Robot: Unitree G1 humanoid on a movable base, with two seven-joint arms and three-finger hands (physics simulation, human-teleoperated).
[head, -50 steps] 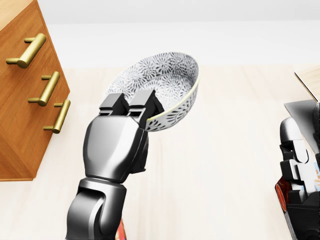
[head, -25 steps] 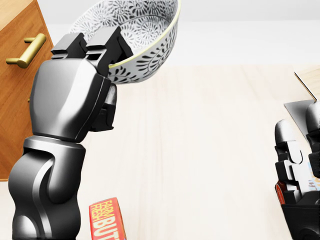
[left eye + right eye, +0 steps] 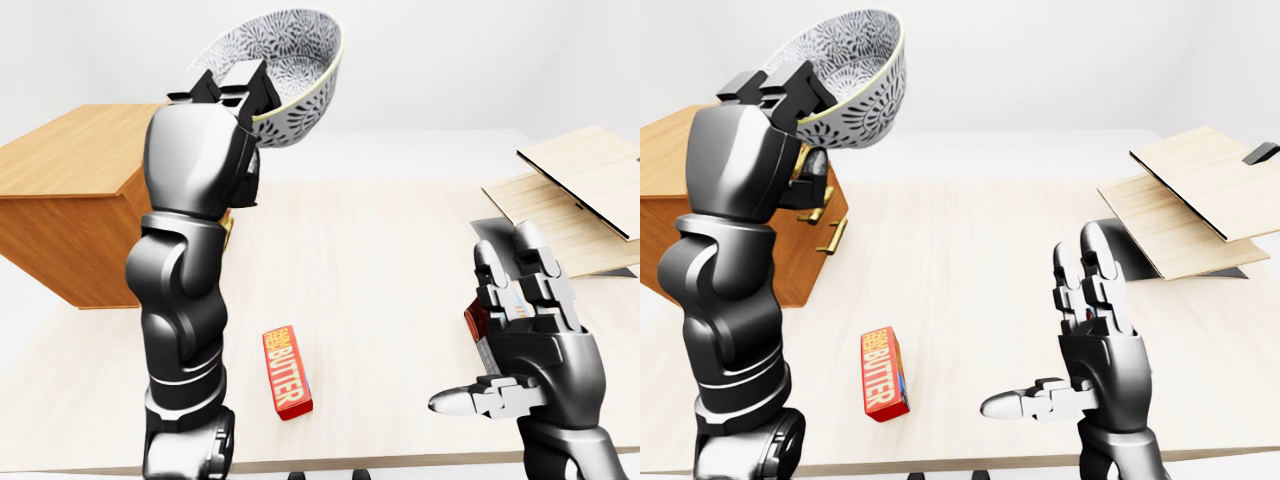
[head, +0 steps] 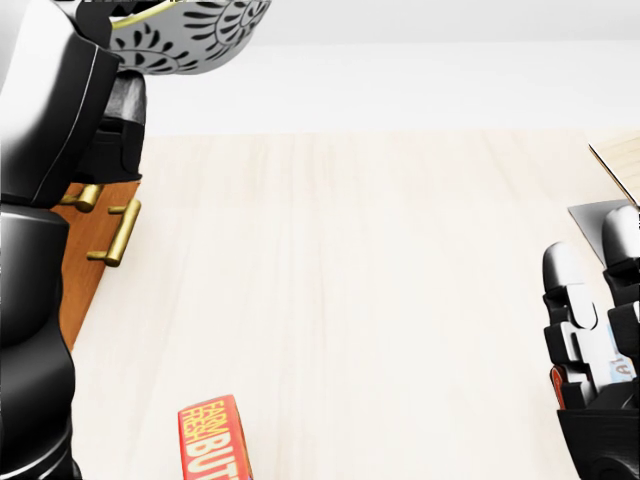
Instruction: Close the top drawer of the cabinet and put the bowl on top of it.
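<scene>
Raising the bowl (image 3: 290, 65) clear of cabinet height, judging by three head-view pictures across one second: first near the middle of that view, level with the brass handles (image 4: 118, 232); then up at 11 o'clock; now almost off the top edge at 11 o'clock, only the patterned underside showing. No shift of the camera, only of the arm.

Seen in the left-eye view at 11 o'clock: held aloft and tilted, mouth turned toward 11 o'clock, clamped at the rim by the left hand (image 3: 205, 140), fingers (image 3: 245, 85) folded tight over the lip. Higher in that view than the cabinet (image 3: 70, 190) at 9 o'clock, but not yet over its bare wooden top; toward the 3 o'clock side of it, above the corner.

Right hand (image 3: 530, 320) idle at 4 o'clock, fingers apart and upright, thumb stuck out sideways, gripping nothing. Butter box (image 3: 285, 370) flat on the table (image 3: 380, 250) at 6 o'clock, well apart from both hands. Light wooden boards (image 3: 580, 190) at 2 o'clock.

Top drawer front hidden behind the raised arm, so impossible to confirm shut from here; a second ago, three handles in line on a flat face, suggesting closed. Likely remaining: carrying toward 9 o'clock, levelling, lowering onto the top. Main risk: slipping from a rim-only pinch while tilted.
</scene>
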